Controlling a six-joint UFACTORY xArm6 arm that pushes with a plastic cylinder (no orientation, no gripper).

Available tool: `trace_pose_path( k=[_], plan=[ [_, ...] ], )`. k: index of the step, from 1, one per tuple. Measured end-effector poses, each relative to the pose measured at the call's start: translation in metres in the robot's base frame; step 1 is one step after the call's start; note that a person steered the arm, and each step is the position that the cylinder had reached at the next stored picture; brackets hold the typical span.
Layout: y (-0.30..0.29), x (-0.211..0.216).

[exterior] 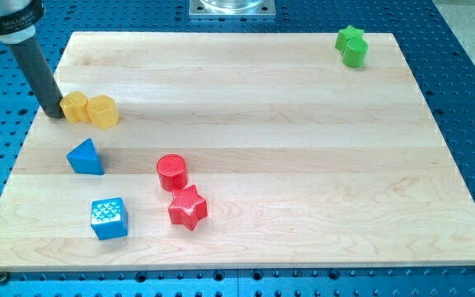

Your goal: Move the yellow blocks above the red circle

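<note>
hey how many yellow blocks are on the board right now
2. Both sit side by side near the view's left edge: one yellow block just right of my tip, the other yellow block touching its right side. None seem hidden.

Red circle (171, 172), landmark. Red star (188, 207) touching it below-right. Two yellow blocks (75, 107) (102, 111) up-left of it, touching each other; my tip (53, 113) against the left one. Blue triangle (85, 157) left; blue cube (109, 219) lower-left. Green blocks (352, 45) far upper-right.

One high camera looks down (slightly angled) over the whole board (246, 124).
</note>
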State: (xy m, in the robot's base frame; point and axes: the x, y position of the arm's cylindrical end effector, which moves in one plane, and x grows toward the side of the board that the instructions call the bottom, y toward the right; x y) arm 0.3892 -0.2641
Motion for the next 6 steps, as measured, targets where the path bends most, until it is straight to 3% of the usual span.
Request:
trace_pose_path(
  k=[4, 6],
  plan=[
    [0.012, 0.001],
    [0.098, -0.013]
  ],
)
